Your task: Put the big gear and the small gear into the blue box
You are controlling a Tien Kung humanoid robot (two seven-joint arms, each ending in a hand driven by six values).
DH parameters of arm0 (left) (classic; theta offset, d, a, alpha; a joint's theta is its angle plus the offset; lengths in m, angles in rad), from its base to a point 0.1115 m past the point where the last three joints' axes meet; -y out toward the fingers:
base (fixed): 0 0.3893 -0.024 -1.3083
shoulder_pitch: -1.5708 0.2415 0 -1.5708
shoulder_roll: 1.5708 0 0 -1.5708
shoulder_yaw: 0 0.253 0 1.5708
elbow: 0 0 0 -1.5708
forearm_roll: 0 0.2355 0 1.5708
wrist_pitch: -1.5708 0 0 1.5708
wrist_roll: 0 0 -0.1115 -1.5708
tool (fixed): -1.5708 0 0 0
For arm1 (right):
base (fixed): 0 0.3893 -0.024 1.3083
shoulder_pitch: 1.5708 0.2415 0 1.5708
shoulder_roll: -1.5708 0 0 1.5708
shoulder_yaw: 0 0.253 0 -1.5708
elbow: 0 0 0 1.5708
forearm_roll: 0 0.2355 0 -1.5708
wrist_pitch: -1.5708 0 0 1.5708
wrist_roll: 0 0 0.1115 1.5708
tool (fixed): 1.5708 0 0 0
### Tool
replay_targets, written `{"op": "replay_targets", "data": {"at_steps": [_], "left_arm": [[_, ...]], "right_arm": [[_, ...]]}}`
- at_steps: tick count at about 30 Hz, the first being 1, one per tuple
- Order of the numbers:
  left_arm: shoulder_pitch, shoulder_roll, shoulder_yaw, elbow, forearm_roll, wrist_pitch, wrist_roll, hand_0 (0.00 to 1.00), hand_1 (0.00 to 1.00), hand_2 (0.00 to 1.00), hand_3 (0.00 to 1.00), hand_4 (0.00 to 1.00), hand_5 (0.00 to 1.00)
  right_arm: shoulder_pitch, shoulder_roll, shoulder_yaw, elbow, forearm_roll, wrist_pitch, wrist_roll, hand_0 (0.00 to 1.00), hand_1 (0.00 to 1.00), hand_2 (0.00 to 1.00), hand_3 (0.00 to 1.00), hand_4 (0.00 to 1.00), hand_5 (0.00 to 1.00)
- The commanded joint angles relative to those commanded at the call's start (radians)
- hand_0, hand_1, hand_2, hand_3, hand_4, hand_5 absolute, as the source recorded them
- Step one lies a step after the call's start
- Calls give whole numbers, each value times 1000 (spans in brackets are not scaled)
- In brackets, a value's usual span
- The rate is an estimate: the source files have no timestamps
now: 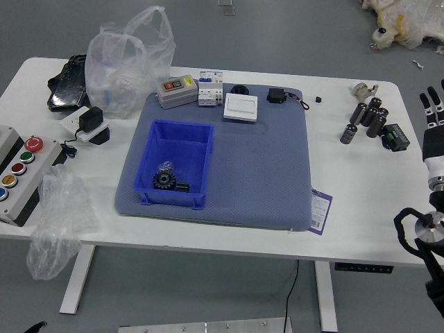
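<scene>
The blue box (175,141) stands on the left part of the grey-blue mat. Inside it, near its front wall, lies a black toothed gear (164,180), with a small black piece (182,187) beside it and a clear or shiny item just behind. Which of these is the small gear I cannot tell. At the right picture edge my right hand (434,109) is partly cut off, fingers spread and holding nothing, far from the box. Only a dark tip at the bottom left corner shows of my left hand (36,327).
Around the mat (260,173) are a white square box (241,107), a grey switch box (177,91), a plastic bag (128,62) and a button panel (28,170). Several black cylinders (375,119) and a card (319,211) lie to the right.
</scene>
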Motion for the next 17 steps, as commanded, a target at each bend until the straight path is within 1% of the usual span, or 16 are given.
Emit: {"op": "replay_targets", "data": {"at_steps": [2, 3, 5, 8, 9, 17], "left_arm": [[-2, 0, 3, 1, -3, 0, -2, 651, 443, 506, 724, 717, 716], [-2, 0, 5, 1, -4, -1, -3, 652, 450, 506, 724, 719, 715], [-3, 0, 9, 2, -6, -2, -4, 652, 450, 506, 724, 719, 715], [-7, 0, 14, 3, -9, -3, -7, 652, 450, 506, 724, 719, 715], [-9, 0, 16, 3, -11, -4, -8, 652, 449, 508, 724, 721, 715], [-16, 3, 29, 5, -24, -3, -16, 652, 449, 508, 724, 721, 715]], "right_arm": [[-3, 1, 1, 9, 2, 6, -11, 708, 630, 692, 811, 998, 998], [-6, 1, 0, 17, 2, 8, -22, 672, 587, 655, 731, 998, 998], [-8, 1, -3, 32, 5, 8, -40, 672, 587, 655, 731, 998, 998], [-8, -1, -11, 57, 0, -7, -75, 672, 587, 655, 731, 998, 998], [-7, -2, -13, 63, -3, -10, -83, 634, 556, 630, 698, 998, 998], [-10, -4, -19, 83, -11, -19, -110, 634, 556, 630, 698, 998, 998]]}}
